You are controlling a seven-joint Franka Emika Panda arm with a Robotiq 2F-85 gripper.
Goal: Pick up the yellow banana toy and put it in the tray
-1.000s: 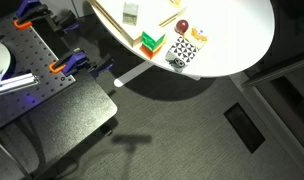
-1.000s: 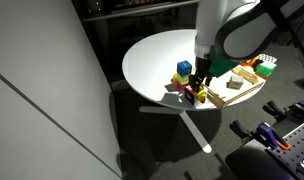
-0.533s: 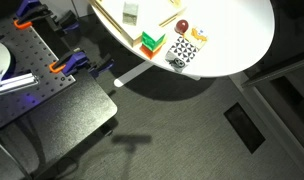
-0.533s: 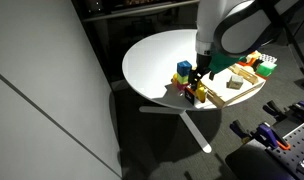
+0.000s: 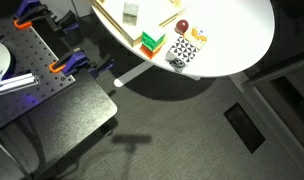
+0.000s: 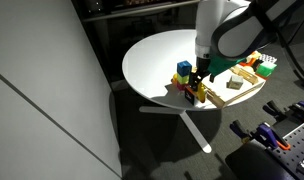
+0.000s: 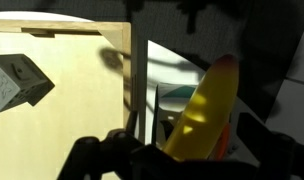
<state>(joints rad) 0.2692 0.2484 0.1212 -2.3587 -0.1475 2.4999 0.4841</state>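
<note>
Wrist view showed the yellow banana toy (image 7: 206, 108) standing close under the camera, between the two dark fingers of the gripper (image 7: 197, 152). The toy lay to the right of the thin wooden rim of the tray (image 7: 139, 70), outside the tray and over the white round table (image 6: 152, 55). A pale grey block (image 7: 17, 82) rested on the tray floor at the far left.

Change over the last second: almost none. In an exterior view the gripper (image 6: 199, 78) held the same low position over the cluster of small toys at the near edge of the table, just beside the tray; only the upper part of the arm showed a slight shift. The green block (image 5: 152, 42) and the black-and-white patterned block (image 5: 182, 52) had not moved.

Finger state: the fingers stood on either side of the banana toy. Whether the pads pressed on it could not be determined, because that region was dark.

Assessment: the arm was judged to be in the grasp step, with lift and transfer not yet done. The next move would call for a firm closure on the curved toy, then a lift clear of the rim before a short shift leftward over the tray floor.
</note>
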